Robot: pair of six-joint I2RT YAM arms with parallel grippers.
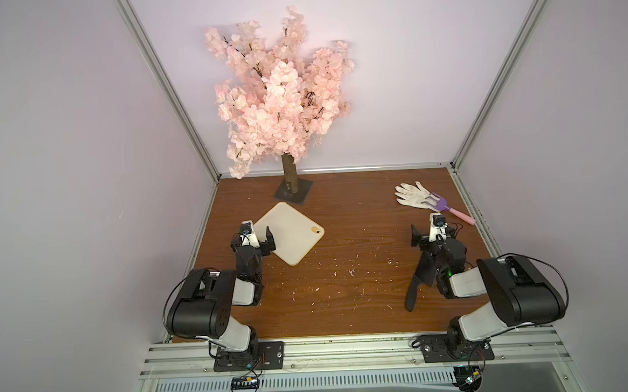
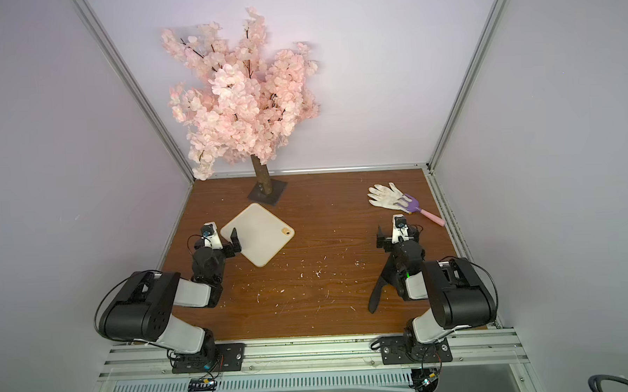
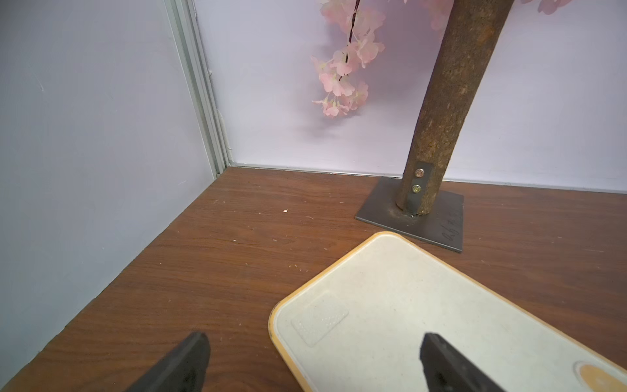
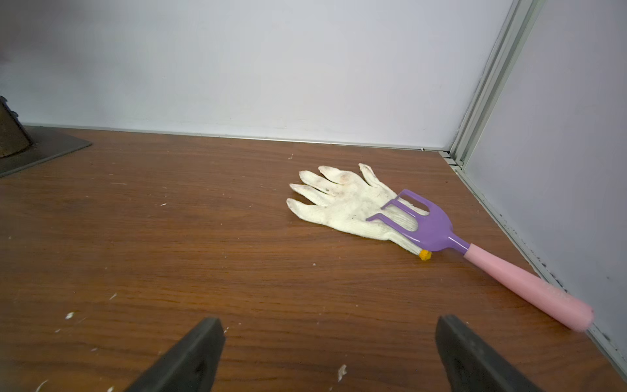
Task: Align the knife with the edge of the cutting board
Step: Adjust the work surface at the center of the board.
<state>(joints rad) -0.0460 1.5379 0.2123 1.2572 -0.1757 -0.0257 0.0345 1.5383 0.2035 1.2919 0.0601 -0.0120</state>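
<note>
The cream cutting board (image 1: 292, 234) (image 2: 261, 237) lies turned like a diamond at the left middle of the wooden table. My left gripper (image 1: 252, 241) (image 3: 314, 342) is open and empty at its left corner; one fingertip (image 3: 429, 342) hangs over the board (image 3: 407, 298), while its partner hangs over bare wood. The black knife (image 1: 413, 294) (image 2: 375, 296) lies on the table at the right, handle toward the front, its blade partly hidden under my right arm. Beyond the knife, my right gripper (image 1: 434, 233) (image 4: 330, 327) stands open over bare wood, holding nothing. Neither wrist view shows the knife.
A pink blossom tree stands on a dark square base (image 1: 293, 194) (image 3: 417, 220) just behind the board. A white glove (image 1: 412, 196) (image 4: 342, 203) and a purple-and-pink rake (image 1: 451, 211) (image 4: 475, 251) lie at the back right near the wall. Small white scraps litter the table.
</note>
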